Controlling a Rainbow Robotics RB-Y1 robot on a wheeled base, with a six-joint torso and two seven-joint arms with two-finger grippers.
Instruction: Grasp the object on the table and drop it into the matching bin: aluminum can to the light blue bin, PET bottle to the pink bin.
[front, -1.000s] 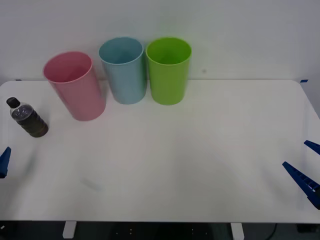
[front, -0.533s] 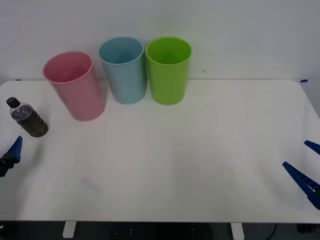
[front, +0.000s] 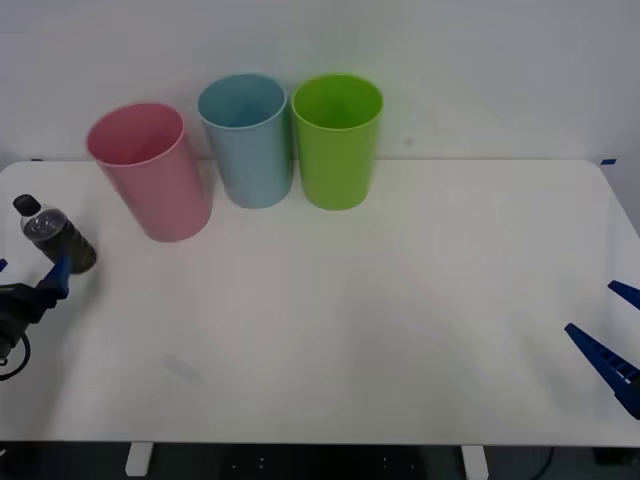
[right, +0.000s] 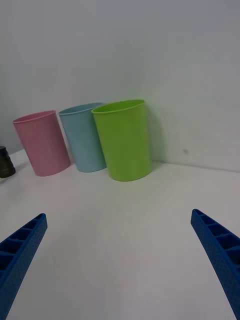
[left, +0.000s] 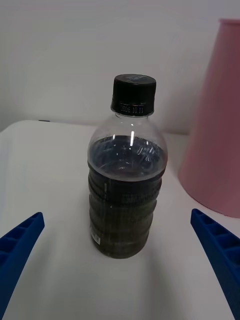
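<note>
The PET bottle (front: 55, 240), small and clear with dark contents and a black cap, stands upright at the table's (front: 400, 300) far left. My left gripper (front: 30, 273) is open just in front of it, one blue finger on each side, not touching. In the left wrist view the bottle (left: 126, 175) is centred between the spread fingers (left: 20, 240), with the pink bin (left: 215, 125) close behind it. The pink bin (front: 150, 170) stands to the right of the bottle, and the light blue bin (front: 247, 140) beside that. My right gripper (front: 612, 330) rests open at the right edge.
A green bin (front: 337, 140) stands right of the light blue one, the three in a row near the back wall. From the right wrist, the pink bin (right: 42, 142), light blue bin (right: 82, 137) and green bin (right: 122, 140) are far off.
My left gripper has moved forward from the table's front left edge up to the bottle. The bottle, the bins and the right arm have not moved.
</note>
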